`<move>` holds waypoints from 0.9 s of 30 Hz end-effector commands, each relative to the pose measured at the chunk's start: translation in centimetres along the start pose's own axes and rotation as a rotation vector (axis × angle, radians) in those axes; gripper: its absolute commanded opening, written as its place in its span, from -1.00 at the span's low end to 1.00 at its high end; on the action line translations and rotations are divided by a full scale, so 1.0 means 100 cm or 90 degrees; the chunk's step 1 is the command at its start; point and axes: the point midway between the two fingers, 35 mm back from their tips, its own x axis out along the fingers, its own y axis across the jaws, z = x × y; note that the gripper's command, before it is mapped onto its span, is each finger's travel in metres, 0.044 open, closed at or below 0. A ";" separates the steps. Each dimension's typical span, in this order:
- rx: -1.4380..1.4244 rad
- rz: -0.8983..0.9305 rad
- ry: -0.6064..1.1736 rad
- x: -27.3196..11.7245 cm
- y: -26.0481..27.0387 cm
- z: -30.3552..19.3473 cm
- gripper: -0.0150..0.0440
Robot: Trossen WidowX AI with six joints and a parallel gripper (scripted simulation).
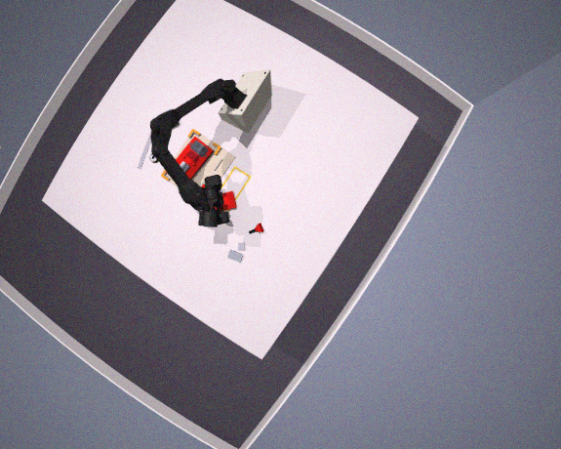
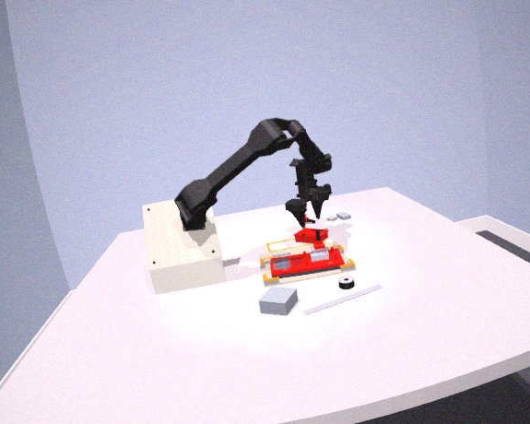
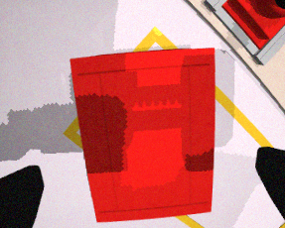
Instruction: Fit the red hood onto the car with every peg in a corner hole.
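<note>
The red hood (image 1: 229, 200) (image 2: 311, 235) (image 3: 149, 139) lies on the table beside the jig, flat roof up, overlapping one end of a yellow outline (image 3: 243, 118). My gripper (image 2: 311, 222) (image 3: 151, 169) is open and empty. It hangs a little above the hood, pointing down. In the wrist view one fingertip is on each side of the hood, with a gap on both sides. The red chassis (image 1: 194, 156) (image 2: 300, 265) sits in the beige jig (image 2: 305, 277) (image 3: 280, 79) with orange corners. The engine and pegs are too small to tell apart. The hood's holes are not visible.
A small red part with a black post (image 2: 318, 235) stands at the jig's far side. A red-and-black piece (image 1: 259, 228) and two grey blocks (image 1: 235, 256) (image 1: 241, 246) lie beyond the hood. A roll (image 2: 347, 282), a strip (image 2: 343, 300) and a grey block (image 2: 278, 300) lie in front of the chassis.
</note>
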 end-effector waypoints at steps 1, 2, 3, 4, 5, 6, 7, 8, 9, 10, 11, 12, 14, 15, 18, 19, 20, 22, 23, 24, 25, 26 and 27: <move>-0.007 -0.002 -0.002 0.005 0.000 -0.002 1.00; -0.007 -0.002 -0.002 0.006 0.000 -0.002 1.00; -0.007 -0.002 -0.002 0.007 0.000 -0.002 1.00; -0.007 -0.002 -0.002 0.008 0.000 -0.002 1.00; -0.007 -0.003 -0.002 0.008 0.000 -0.002 1.00; -0.007 -0.003 -0.002 0.009 0.000 -0.002 1.00; -0.007 -0.003 -0.002 0.010 0.000 -0.003 1.00; -0.007 -0.003 -0.002 0.011 0.000 -0.003 1.00; -0.007 -0.003 -0.002 0.012 0.000 -0.003 1.00; -0.007 -0.003 -0.002 0.013 0.000 -0.003 1.00; -0.007 -0.003 -0.003 0.014 0.000 -0.003 1.00; -0.007 -0.003 -0.003 0.015 -0.001 -0.003 1.00; -0.007 -0.003 -0.003 0.017 -0.001 -0.003 1.00; -0.007 -0.003 -0.003 0.017 -0.001 -0.003 1.00; -0.007 -0.003 -0.003 0.020 -0.001 -0.003 1.00; -0.007 -0.003 -0.003 0.021 -0.001 -0.003 1.00; -0.007 -0.003 -0.003 0.022 -0.001 -0.003 1.00; -0.007 -0.003 -0.003 0.024 -0.001 -0.004 1.00; -0.007 -0.003 -0.003 0.025 -0.001 -0.004 1.00; -0.007 -0.003 -0.003 0.026 -0.001 -0.004 1.00; -0.007 -0.003 -0.003 0.026 -0.001 -0.004 1.00; -0.007 -0.003 -0.003 0.027 -0.001 -0.004 1.00; -0.007 -0.003 -0.003 0.028 -0.002 -0.004 1.00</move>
